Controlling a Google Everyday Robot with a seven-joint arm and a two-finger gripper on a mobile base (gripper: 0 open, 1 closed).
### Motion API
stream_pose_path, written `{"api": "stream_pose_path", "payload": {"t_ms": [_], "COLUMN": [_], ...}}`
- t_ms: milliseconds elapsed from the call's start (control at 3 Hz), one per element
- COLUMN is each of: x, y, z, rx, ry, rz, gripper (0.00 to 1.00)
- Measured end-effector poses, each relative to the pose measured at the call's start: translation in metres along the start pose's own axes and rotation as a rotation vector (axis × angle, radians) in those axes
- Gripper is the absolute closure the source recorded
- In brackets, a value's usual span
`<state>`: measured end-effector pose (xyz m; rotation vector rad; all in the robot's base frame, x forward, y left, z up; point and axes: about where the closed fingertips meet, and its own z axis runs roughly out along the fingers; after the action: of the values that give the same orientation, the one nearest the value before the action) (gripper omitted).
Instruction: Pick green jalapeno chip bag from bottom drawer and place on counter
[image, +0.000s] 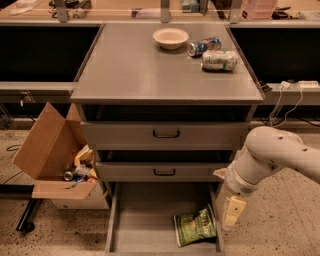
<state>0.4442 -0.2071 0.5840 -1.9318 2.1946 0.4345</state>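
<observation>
The green jalapeno chip bag lies flat at the front right of the open bottom drawer. My gripper hangs from the white arm just outside the drawer's right wall, a little right of and above the bag, not touching it. The grey counter is the cabinet's top, above the two shut upper drawers.
At the counter's back middle stands a cream bowl, with a blue can on its side and a whitish-green wrinkly packet to its right. An open cardboard box with scraps sits left of the cabinet. Cables hang at the right.
</observation>
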Motion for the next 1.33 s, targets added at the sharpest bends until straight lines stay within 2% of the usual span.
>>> {"api": "stream_pose_path", "payload": {"t_ms": [333, 667, 1000, 1333], "x": [0.007, 0.011, 0.015, 0.016], "y": [-0.010, -0.027, -0.039, -0.047], "z": [0.030, 0.080, 0.135, 0.189], "rx": [-0.008, -0.043, -0.074, -0.129], "ry": [0.031, 0.038, 0.003, -0.059], "rz": [0.004, -0.016, -0.011, -0.005], "gripper": [0.00, 0.00, 0.00, 0.00]}}
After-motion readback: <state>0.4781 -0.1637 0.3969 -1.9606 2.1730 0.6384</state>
